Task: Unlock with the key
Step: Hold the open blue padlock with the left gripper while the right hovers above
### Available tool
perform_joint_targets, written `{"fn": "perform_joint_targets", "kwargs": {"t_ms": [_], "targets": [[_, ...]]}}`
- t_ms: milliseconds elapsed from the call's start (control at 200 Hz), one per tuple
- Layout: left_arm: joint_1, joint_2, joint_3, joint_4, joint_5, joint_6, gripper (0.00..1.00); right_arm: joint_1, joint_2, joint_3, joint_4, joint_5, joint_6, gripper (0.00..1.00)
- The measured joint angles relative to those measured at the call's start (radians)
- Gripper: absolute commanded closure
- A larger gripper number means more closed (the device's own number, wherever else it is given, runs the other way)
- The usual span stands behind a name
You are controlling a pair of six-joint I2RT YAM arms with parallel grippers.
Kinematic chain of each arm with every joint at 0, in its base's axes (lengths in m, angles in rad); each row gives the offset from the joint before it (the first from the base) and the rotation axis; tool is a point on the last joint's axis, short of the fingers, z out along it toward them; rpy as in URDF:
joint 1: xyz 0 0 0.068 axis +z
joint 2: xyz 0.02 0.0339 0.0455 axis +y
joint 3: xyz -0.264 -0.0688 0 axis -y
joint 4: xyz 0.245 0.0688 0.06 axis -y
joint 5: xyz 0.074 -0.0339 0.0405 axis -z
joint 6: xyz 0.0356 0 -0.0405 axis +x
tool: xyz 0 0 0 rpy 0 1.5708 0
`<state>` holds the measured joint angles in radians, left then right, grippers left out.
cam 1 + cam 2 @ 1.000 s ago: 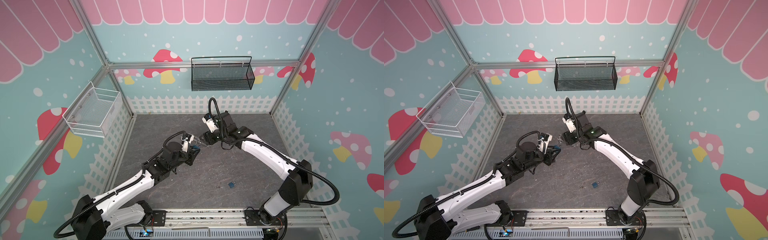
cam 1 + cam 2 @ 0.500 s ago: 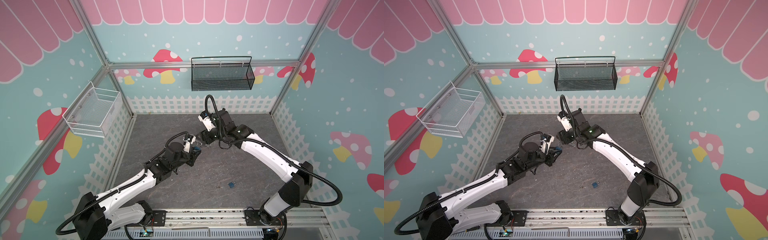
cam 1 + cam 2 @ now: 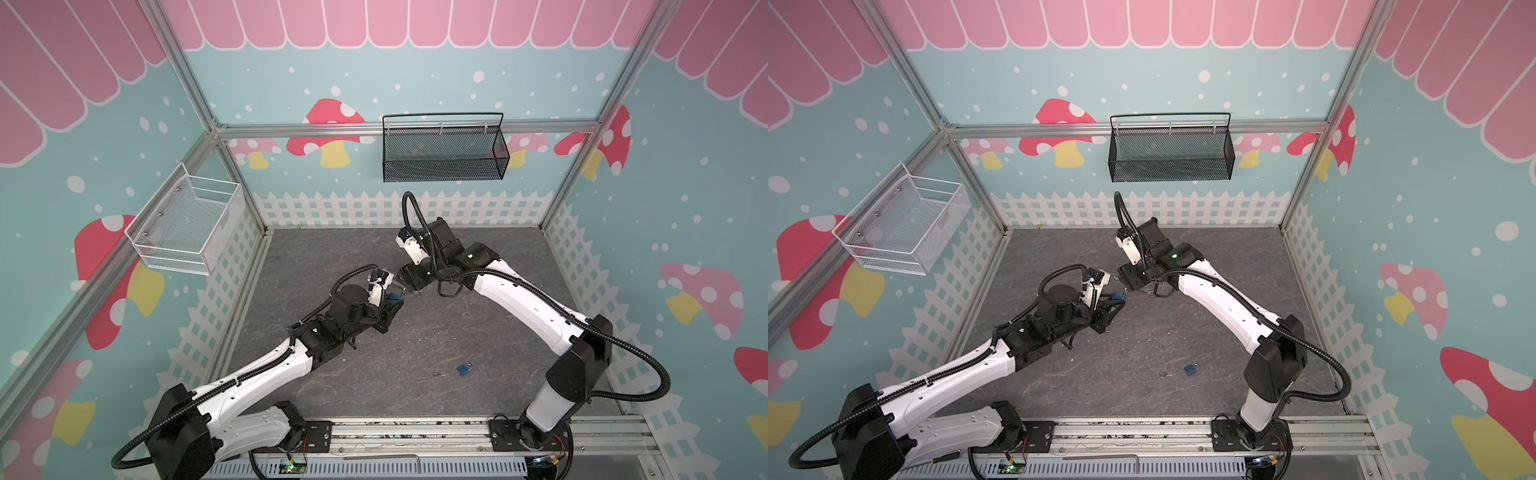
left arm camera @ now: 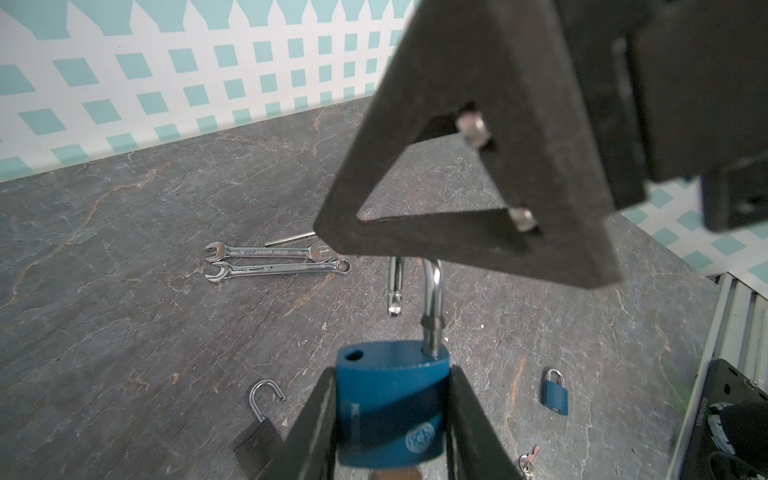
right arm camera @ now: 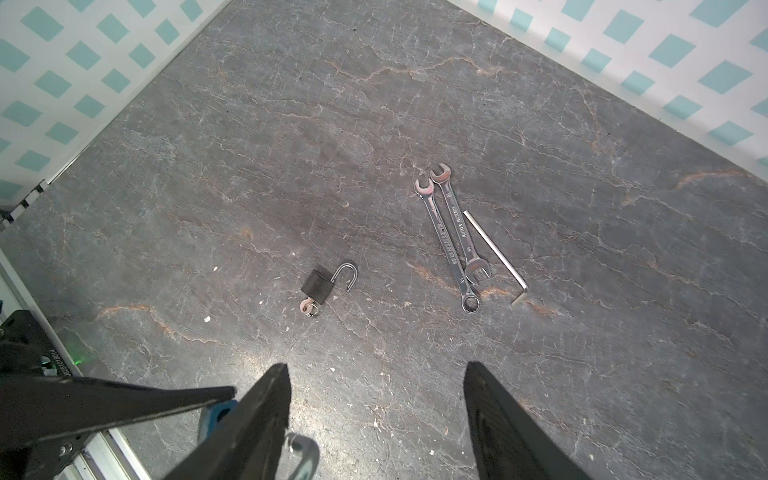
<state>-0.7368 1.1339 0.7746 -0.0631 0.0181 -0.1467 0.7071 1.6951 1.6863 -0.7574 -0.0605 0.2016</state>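
Tabletop [image 5: 291,124]: dark grey slate look, rust veins, light specks. Walls [image 3: 415,62] teal, mushroom print, white picket strip at the base. Black mesh basket [image 3: 442,153] hangs on the wall beyond both end effectors. Left end effector [image 4: 392,370] clamped on blue padlock [image 4: 390,415], shackle [image 4: 432,291] open. Right end effector [image 5: 376,368] wide, holding nothing, just beside the shackle. Loose key [image 4: 528,459] lies on the tabletop, apart from both. Padlock's round logo and stamps on the wrenches [image 5: 444,239] unreadable.

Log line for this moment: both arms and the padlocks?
left gripper: jaws clamp blue padlock, shackle open | right gripper: jaws apart near shackle | black padlock: open on table
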Motion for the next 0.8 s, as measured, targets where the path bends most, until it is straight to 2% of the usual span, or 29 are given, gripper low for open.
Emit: {"fn": "perform_joint_targets", "kwargs": {"t_ms": [360, 680, 800], "targets": [[-0.006, -0.014, -0.017, 0.003, -0.014, 0.018, 1.0, -0.051, 0.011, 0.014, -0.061, -0.06, -0.029, 0.29], [-0.006, -0.014, -0.017, 0.026, -0.029, 0.018, 1.0, -0.078, -0.009, -0.077, -0.065, -0.182, -0.063, 0.29], [-0.006, -0.014, -0.017, 0.027, -0.029, 0.02, 1.0, -0.085, -0.03, -0.09, -0.07, -0.159, -0.063, 0.29]]}}
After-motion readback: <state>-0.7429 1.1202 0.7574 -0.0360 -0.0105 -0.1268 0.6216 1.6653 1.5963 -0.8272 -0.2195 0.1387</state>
